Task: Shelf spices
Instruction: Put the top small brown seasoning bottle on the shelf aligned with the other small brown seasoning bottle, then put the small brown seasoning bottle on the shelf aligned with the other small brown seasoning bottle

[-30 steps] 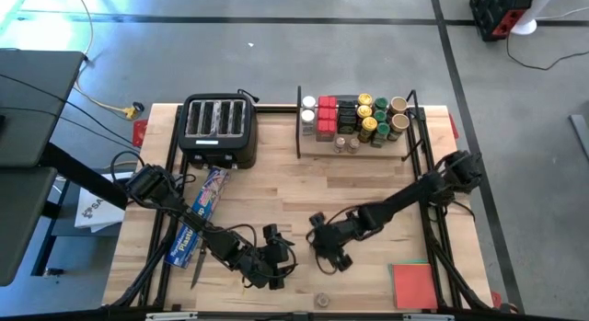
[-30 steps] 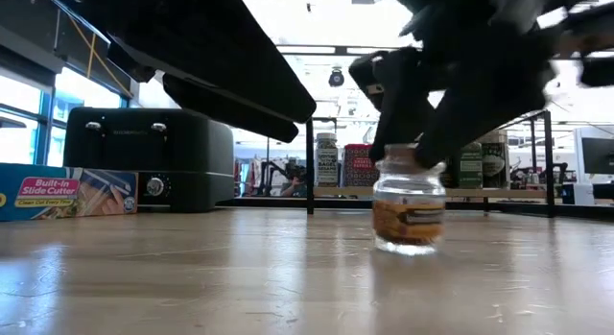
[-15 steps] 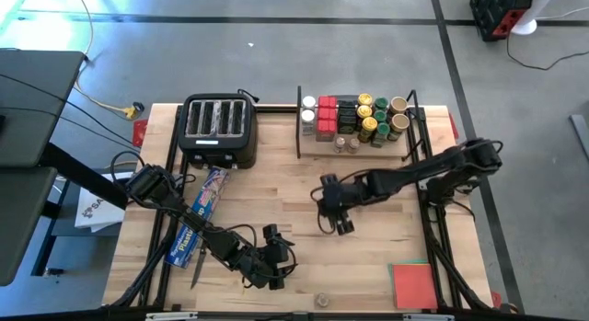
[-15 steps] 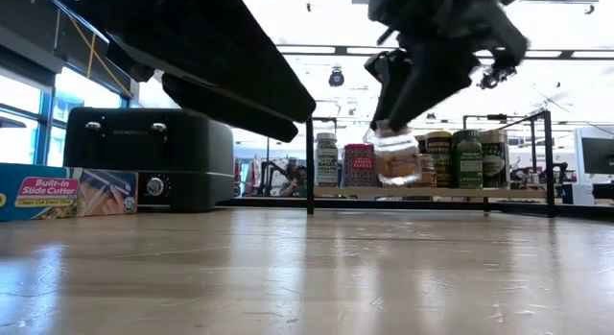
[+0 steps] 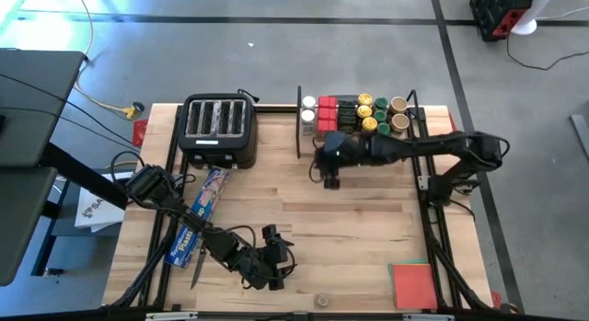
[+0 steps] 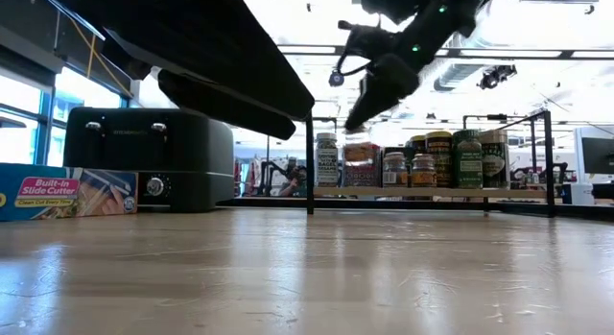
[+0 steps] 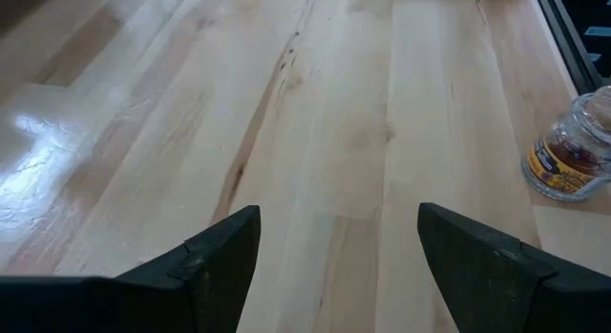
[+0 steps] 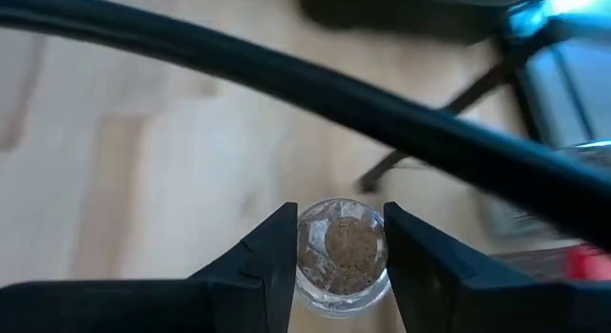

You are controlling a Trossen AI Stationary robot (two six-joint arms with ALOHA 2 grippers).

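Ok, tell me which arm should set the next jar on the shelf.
The right. Its gripper is shut on a small clear jar and hangs by the shelf front, near the spices. The left gripper waits open at the table's near edge, beside another jar, holding nothing.

Tiny clear spice jar [image 8: 342,252] aloft by the shelf [image 5: 354,148], another [image 7: 571,148] seemingly upright on the table.

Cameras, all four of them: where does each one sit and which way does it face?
High: overhead, straight down; both arms, shelf, toaster.
Low: tabletop height, level toward the shelf; arms overhead.
Left wrist: over the open left hand, facing bare table and a small jar.
Right wrist: over the right hand gripping a clear jar.
High and low share toaster and shelf.
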